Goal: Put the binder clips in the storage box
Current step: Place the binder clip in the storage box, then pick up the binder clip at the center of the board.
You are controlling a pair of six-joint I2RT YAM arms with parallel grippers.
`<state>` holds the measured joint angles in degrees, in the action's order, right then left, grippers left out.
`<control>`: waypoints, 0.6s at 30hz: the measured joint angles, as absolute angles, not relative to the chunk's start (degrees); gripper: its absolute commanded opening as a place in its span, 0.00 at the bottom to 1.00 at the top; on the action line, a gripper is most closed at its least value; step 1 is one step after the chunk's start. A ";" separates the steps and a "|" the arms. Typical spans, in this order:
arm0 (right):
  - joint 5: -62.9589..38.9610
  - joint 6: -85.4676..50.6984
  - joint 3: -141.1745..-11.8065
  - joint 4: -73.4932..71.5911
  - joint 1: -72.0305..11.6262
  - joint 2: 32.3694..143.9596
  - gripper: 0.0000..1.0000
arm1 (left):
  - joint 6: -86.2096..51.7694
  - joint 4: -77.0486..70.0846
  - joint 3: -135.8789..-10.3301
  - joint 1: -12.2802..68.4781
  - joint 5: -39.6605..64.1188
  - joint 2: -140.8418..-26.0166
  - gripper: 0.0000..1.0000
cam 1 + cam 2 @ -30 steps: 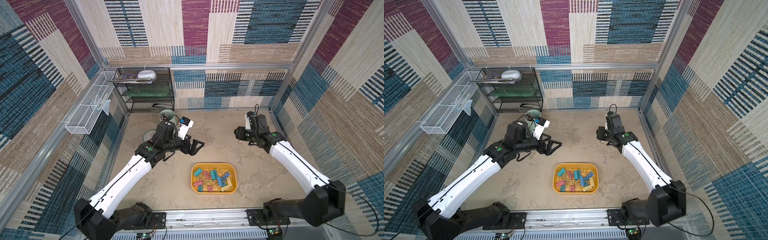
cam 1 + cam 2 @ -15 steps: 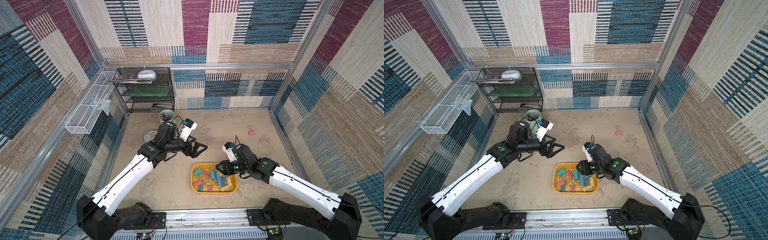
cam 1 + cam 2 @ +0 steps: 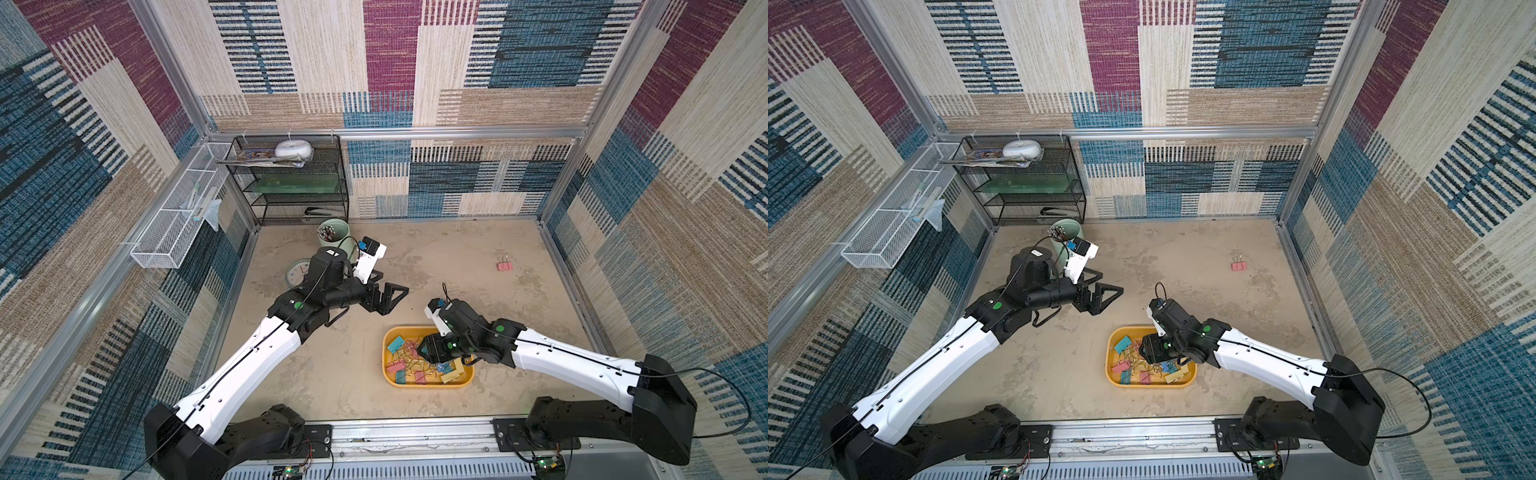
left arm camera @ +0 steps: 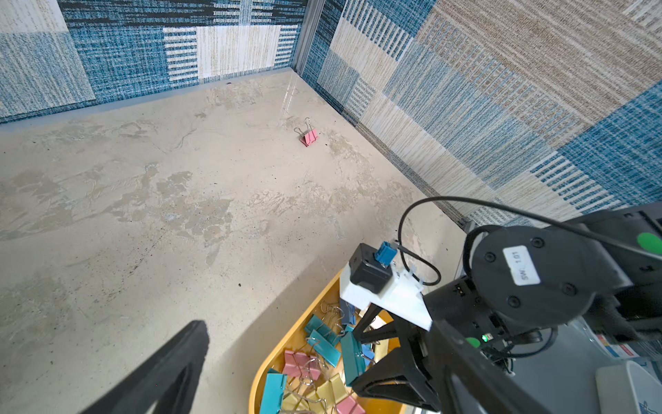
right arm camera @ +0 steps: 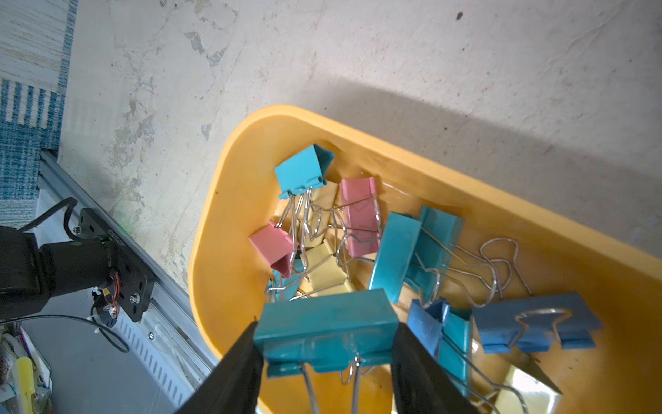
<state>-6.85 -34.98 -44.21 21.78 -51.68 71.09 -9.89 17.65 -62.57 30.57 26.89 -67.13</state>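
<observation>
The yellow-orange storage box (image 3: 388, 374) (image 3: 1111, 370) lies near the front of the floor and holds several binder clips (image 5: 358, 215) in teal, blue, pink and yellow. My right gripper (image 5: 327, 333) (image 3: 430, 351) hangs low over the box, shut on a teal binder clip (image 5: 326, 319) whose ends touch both fingers and whose wire handles point back at the camera. One pink binder clip (image 3: 504, 266) (image 4: 308, 137) lies alone on the floor at the far right. My left gripper (image 3: 388, 286) (image 3: 1104, 282) hovers wide open and empty, behind and left of the box.
A mint-green cup (image 3: 332, 232) of pens and a small round clock (image 3: 297, 274) stand behind the left arm. A black wire shelf (image 3: 291, 183) fills the back left corner. A white mesh basket (image 3: 174, 232) hangs on the left wall. Patterned walls enclose the floor.
The right arm swung from the far right of the floor to above the storage box, carrying the teal clip. The pink clip it hid now shows. The left arm stayed almost still.
</observation>
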 measured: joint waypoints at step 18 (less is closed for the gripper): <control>5.91 -34.61 -53.69 16.25 -21.69 70.52 0.94 | -11.09 17.61 -62.67 30.57 30.00 -67.48 0.99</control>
<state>5.91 -34.61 -53.69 16.25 -21.69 70.52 -11.09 17.61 -62.67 30.57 30.00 -67.48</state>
